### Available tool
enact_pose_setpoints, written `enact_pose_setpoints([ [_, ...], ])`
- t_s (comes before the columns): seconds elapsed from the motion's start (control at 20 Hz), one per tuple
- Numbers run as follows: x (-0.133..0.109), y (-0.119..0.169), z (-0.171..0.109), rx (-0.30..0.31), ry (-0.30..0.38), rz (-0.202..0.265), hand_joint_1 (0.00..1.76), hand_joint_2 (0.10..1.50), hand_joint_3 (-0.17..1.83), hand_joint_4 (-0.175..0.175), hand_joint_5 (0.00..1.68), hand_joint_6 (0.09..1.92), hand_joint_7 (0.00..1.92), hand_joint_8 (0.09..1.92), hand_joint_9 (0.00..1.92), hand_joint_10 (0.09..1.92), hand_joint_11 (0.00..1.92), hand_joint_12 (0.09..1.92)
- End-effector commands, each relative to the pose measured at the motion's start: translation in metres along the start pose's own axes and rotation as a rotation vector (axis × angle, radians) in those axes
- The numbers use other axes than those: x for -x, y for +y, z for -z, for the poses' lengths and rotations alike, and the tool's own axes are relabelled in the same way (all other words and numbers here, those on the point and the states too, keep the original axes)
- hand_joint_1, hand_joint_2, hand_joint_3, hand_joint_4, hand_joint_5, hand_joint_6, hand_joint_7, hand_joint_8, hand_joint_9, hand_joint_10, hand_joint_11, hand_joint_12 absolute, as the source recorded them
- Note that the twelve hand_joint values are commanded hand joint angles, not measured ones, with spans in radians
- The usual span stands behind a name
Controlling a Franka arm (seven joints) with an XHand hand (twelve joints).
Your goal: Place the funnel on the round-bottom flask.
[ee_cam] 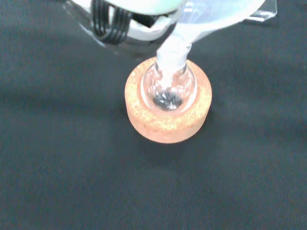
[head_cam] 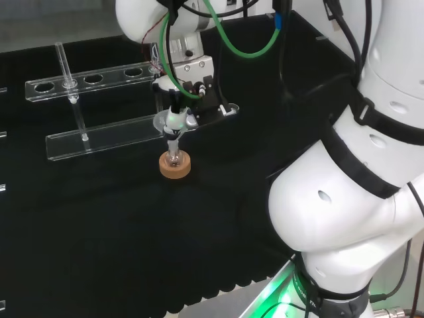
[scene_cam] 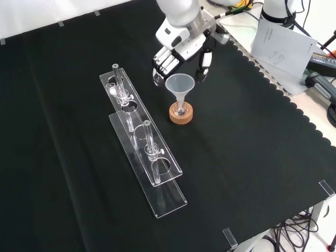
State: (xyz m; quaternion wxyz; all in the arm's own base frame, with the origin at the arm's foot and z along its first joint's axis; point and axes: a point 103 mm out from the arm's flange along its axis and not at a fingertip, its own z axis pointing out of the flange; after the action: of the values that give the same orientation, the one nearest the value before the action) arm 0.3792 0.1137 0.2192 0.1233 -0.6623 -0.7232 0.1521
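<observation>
Hand (scene_cam: 178, 50) fingers apart behind funnel (scene_cam: 180, 84) | front: stem in flask (ee_cam: 169, 88) | wrist: cork stand (ee_cam: 168, 120)

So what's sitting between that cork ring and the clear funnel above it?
A small round-bottom flask: its bulb rests in the cork ring and the funnel stem goes into its neck. The wrist view shows this best, the front view too.

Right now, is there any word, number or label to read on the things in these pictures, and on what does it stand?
Funnel, flask, cork ring, clear rack: no text.
White sheet past the cloth's edge, front view: printed lines, too small to read.
</observation>
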Motion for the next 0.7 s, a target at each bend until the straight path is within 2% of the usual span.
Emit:
enact_pose_setpoints([
  [0.05,-0.002,-0.018,0.007,0.023,0.032,0.038,0.48,0.73,0.22,-0.045,0.14,0.09,0.00,0.28,0.04,0.78,0.02,1.46],
  [0.4,-0.003,-0.034,0.032,0.061,0.027,0.053,0.46,0.73,0.21,-0.045,0.14,0.09,0.00,0.29,0.05,0.78,0.03,1.46],
  [0.7,0.011,-0.049,0.048,0.086,0.032,0.029,0.46,0.73,0.19,-0.046,0.14,0.09,0.00,0.40,0.08,0.78,0.04,1.46],
])
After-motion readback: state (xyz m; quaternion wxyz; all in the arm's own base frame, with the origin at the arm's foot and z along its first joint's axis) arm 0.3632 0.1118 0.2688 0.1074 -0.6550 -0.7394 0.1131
